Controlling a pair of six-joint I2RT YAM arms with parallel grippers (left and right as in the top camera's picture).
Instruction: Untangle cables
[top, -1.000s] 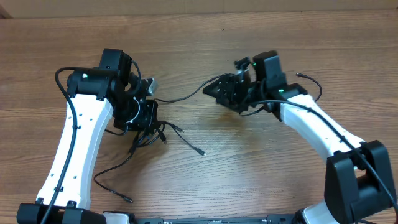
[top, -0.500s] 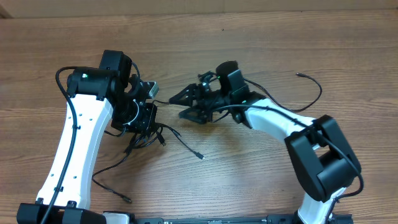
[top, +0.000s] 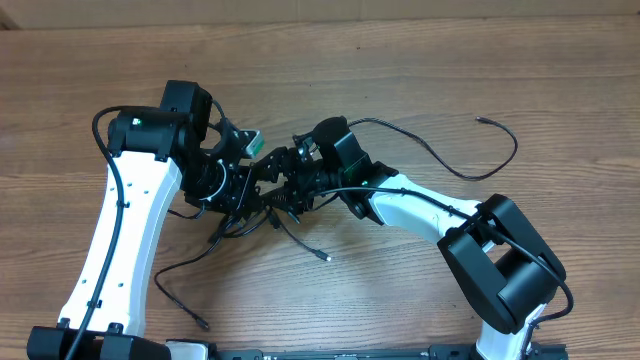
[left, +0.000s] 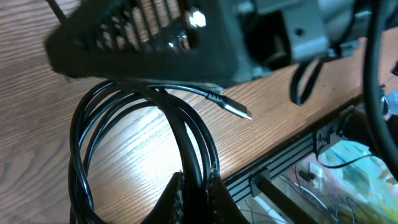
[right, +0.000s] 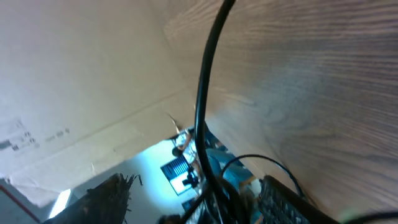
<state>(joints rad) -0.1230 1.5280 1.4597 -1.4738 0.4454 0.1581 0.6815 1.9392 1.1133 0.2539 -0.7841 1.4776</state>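
Barely begun: left fingers (left: 217, 202) pinch the coiled cables (top: 228, 222), right fingers (right: 109, 196) stand spread around one strand; nearly all separating lies ahead.

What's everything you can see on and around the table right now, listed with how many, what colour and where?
cables: several, exact count hidden in the tangle; black; a coiled bundle at the left gripper, loose ends trailing toward the near edge, one long strand curving off to the far right
table: one; brown wood; under everything
cardboard panel: one; beige; beyond the table, seen from the right wrist
arms: two; white with black joints; reaching in from the near edge, meeting left of centre
left gripper: one; black; shut on the cables
right gripper: one; black; jaws apart, right beside the bundle, a strand running between its fingers
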